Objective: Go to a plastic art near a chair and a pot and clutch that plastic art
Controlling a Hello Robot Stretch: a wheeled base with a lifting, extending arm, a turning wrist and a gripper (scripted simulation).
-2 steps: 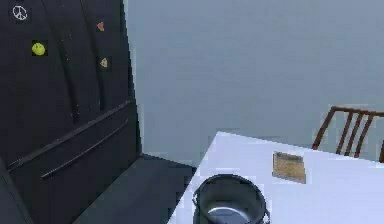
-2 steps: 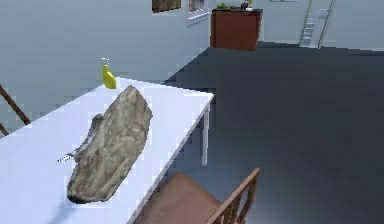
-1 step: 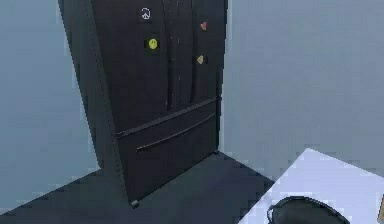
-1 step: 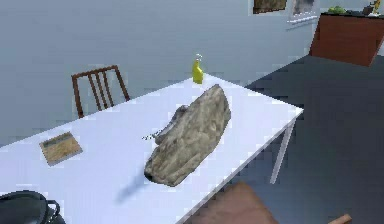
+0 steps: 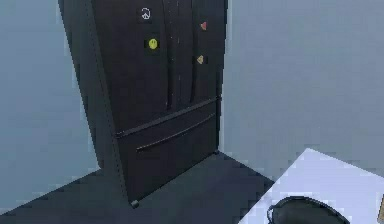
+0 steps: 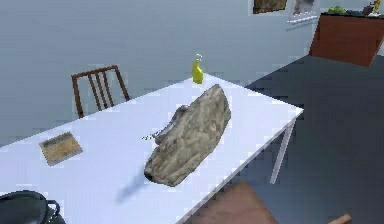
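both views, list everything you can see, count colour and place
fridge: one, black, forward view's middle, against the wall
magnets: four; white, yellow, two reddish; on the fridge doors
table: one, white, across the arm side view
sculpture: one, grey-brown, rock-like, lying mid-table
pot: one, black, on the table at the arm side view's bottom left
bottle: one, yellow, at the table's far edge
flat board: one, tan, on the table, left
chair: one, dark wood, beyond the table
cabinet: one, reddish-brown, top right
wall pictures: two, top edge
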